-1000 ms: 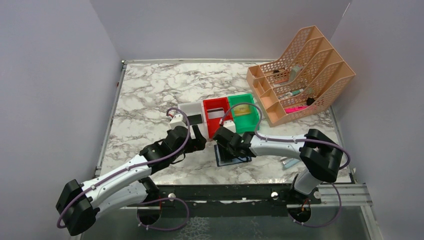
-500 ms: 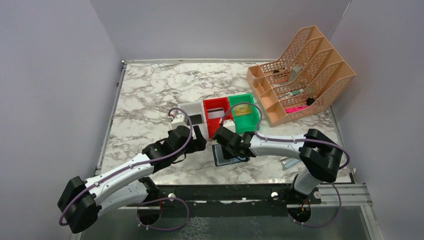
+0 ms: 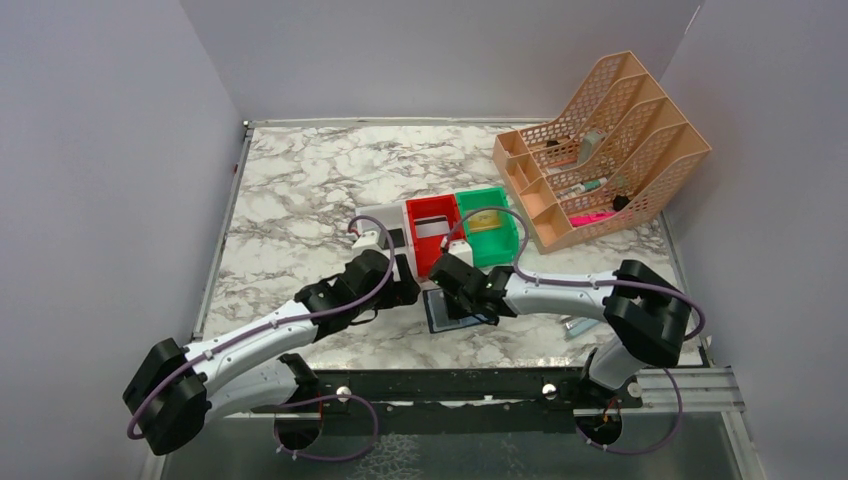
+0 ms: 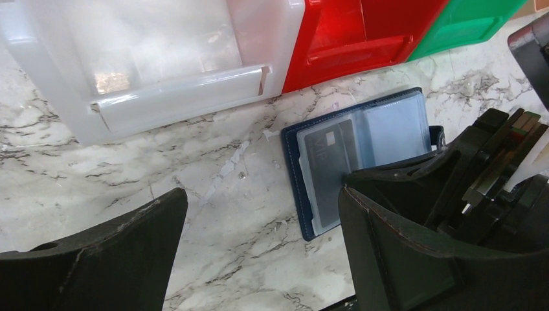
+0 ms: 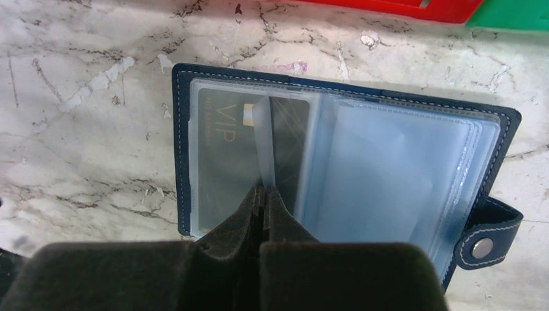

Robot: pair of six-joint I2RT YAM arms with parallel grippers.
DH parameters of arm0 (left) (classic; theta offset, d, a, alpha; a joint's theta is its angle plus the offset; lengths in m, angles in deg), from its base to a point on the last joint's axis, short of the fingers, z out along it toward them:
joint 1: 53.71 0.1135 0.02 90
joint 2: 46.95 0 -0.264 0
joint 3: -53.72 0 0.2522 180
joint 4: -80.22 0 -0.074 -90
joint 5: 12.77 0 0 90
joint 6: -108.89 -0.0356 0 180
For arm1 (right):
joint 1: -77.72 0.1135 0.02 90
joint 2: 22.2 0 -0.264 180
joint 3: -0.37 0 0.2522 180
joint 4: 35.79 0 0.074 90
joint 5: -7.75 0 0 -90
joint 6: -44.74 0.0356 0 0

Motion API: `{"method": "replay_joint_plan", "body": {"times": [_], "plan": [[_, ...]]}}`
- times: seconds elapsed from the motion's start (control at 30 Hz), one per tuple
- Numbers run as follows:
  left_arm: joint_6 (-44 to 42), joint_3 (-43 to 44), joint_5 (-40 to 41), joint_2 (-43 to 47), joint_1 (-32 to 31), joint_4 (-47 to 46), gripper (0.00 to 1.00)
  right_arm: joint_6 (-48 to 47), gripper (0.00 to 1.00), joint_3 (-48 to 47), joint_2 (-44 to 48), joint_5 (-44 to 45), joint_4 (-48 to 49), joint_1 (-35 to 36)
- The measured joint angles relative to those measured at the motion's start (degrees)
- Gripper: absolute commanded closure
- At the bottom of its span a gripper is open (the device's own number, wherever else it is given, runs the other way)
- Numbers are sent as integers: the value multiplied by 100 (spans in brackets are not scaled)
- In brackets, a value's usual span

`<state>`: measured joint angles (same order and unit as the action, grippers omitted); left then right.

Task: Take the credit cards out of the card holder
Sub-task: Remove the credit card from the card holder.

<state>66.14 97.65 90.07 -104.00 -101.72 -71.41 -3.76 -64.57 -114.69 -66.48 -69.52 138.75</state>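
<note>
**Card holder lying open on counter; right tool pinching a sleeve leaf**

Top external: The card holder (image 3: 447, 316) is lying open on the marble counter (image 3: 320, 180), just in front of the red bin (image 3: 432, 240). That bin is sitting between a white bin (image 3: 385, 228) and a green bin (image 3: 492, 236). The left tool (image 3: 405, 288) is hanging just left of the holder. The right tool (image 3: 468, 303) is reaching down over it. A peach mesh organiser (image 3: 600, 140) is standing at the far right corner, well apart.

Left wrist: The left tool's jaws are standing spread wide above bare counter, gripping nothing. The holder is lying to the right of the gap, partly hidden behind the right-hand finger. A dark grey card (image 4: 327, 162) is showing under clear plastic in its left half.

Right wrist: The right tool's fingertips are pressing together, pinching the near edge of a thin clear sleeve (image 5: 264, 142) that is rising from the holder's middle. The dark grey card, lettered VIP, is lying flat in the left pocket. The snap tab (image 5: 482, 246) is lying at the holder's near right corner. Whether the cloudy right-hand leaves are holding further cards cannot be told.
</note>
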Motion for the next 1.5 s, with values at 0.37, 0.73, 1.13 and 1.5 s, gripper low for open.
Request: {"method": "replay_joint_plan", "body": {"times": [0.37,0.73,1.13,1.5], "plan": [[-118,0,-608,-295,2,-426,10,166,99,612,695,-570,640,-275],[-173,2,-984,-546,2,-682,10,304,64,774,844,-660,737,-411],[-192,4,-979,-518,2,-634,10,105,67,557,490,-667,691,-411],[-192,7,-979,-514,2,-579,9,33,85,522,262,-824,726,-413]]}}
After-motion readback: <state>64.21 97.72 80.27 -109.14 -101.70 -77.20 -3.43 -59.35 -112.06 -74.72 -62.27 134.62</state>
